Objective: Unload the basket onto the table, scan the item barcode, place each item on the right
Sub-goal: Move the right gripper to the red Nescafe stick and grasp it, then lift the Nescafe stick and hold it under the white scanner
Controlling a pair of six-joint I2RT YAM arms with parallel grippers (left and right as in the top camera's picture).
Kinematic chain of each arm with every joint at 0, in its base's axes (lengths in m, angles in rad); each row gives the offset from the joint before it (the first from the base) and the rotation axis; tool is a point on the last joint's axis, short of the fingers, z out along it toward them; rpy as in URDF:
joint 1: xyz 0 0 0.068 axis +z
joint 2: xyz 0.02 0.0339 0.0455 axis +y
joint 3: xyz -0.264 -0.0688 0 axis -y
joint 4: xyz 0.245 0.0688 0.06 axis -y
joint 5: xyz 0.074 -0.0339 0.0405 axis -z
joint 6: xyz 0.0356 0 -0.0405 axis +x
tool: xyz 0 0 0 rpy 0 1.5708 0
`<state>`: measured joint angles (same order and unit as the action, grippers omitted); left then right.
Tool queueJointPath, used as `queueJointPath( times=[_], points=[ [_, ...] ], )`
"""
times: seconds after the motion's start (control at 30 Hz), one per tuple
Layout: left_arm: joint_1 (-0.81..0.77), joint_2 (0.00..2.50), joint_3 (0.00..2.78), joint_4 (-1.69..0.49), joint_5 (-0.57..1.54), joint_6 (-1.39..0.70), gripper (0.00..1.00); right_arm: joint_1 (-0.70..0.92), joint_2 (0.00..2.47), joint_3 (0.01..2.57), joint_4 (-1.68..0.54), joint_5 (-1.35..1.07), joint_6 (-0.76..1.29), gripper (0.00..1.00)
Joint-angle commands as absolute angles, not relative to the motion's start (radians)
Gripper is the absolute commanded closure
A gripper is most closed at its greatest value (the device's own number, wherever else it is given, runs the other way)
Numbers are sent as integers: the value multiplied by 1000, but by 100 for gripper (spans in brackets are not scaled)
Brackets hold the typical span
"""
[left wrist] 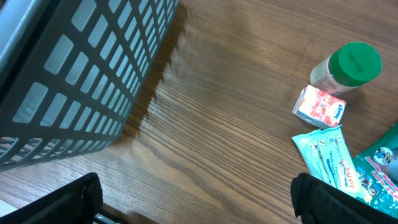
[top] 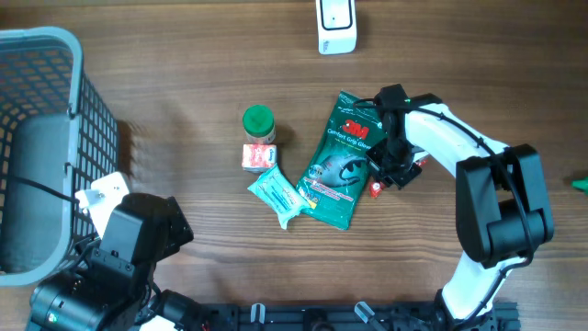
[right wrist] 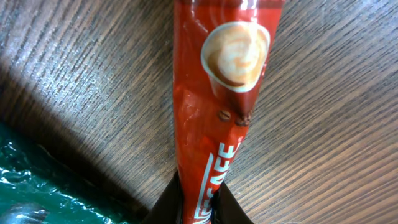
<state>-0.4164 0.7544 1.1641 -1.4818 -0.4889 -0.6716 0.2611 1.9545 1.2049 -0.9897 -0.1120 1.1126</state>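
A red coffee stick sachet (right wrist: pixel 217 93) with a cup picture lies on the wooden table, and my right gripper (right wrist: pixel 200 202) is shut on its near end. From overhead the sachet (top: pixel 377 189) shows only as red bits on both sides of my right gripper (top: pixel 397 170), right beside the green 3M pack (top: pixel 343 158). No barcode shows on it. A white scanner (top: pixel 336 26) stands at the far edge of the table. My left gripper (left wrist: pixel 199 208) hangs open above bare wood at the front left, with nothing between its fingers (left wrist: pixel 68 202).
A grey basket (top: pixel 46 55) fills the left side, its mesh wall (left wrist: pixel 74 74) close to my left arm. A green-lidded jar (top: pixel 259 122), a small red-white packet (top: pixel 258 157) and a light blue wipes pack (top: pixel 278 195) sit mid-table. Something green (top: pixel 581 185) lies at the right edge.
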Motion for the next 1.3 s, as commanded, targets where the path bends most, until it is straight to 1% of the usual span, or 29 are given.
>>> queueJointPath(
  times=[0.0, 0.1, 0.13, 0.17, 0.2, 0.33, 0.4, 0.5, 0.63, 0.7, 0.73, 0.8, 0.93, 1.0, 1.07, 1.13, 1.2, 1.27],
  points=[
    [-410, 750, 1163, -1483, -491, -686, 0, 265, 2027, 1163, -991, -75, 1099, 82],
    [-410, 750, 1163, -1483, -491, -686, 0, 265, 2027, 1163, -991, -75, 1098, 81],
    [-410, 750, 1163, -1483, -491, -686, 0, 265, 2027, 1163, -991, -75, 1098, 74],
    [-410, 750, 1163, -1482, -491, -686, 0, 265, 2028, 1163, -991, -75, 1096, 60],
    [-410, 750, 1163, -1482, -491, -686, 0, 265, 2027, 1163, -991, -75, 1086, 53],
    [-410, 750, 1163, -1483, -491, -686, 0, 263, 2027, 1163, -994, -71, 1028, 78],
    [-410, 750, 1163, -1482, -491, -686, 0, 263, 2027, 1163, -999, -71, 1028, 81],
    [-410, 750, 1163, -1483, -491, -686, 0, 263, 2027, 1163, -1007, -71, 1028, 82],
    [-410, 750, 1163, -1482, -491, -686, 0, 263, 2027, 1163, -1021, -71, 1021, 85],
    [-410, 750, 1163, -1482, -491, -686, 0, 263, 2027, 1163, -1027, -71, 1021, 94],
    [-410, 750, 1163, -1482, -491, -686, 0, 263, 2027, 1163, -1030, -71, 1019, 95],
    [-410, 750, 1163, -1483, -491, -686, 0, 263, 2027, 1163, -1026, -83, 972, 95],
    [-410, 750, 1163, -1482, -491, -686, 0, 263, 2018, 1179, -985, -175, 756, 96],
    [-410, 750, 1163, -1483, -491, -686, 0, 263, 1983, 1194, -984, -237, 662, 95],
    [-410, 750, 1163, -1482, -491, -686, 0, 263, 1933, 1199, -986, -287, 609, 96],
    [-410, 750, 1163, -1482, -491, -686, 0, 263, 1859, 1199, -984, -385, 561, 96],
    [-410, 750, 1163, -1482, -491, -686, 0, 263, 1782, 1199, -985, -532, 494, 96],
    [-410, 750, 1163, -1483, -491, -686, 0, 263, 1710, 1199, -993, -649, 481, 95]
  ],
)
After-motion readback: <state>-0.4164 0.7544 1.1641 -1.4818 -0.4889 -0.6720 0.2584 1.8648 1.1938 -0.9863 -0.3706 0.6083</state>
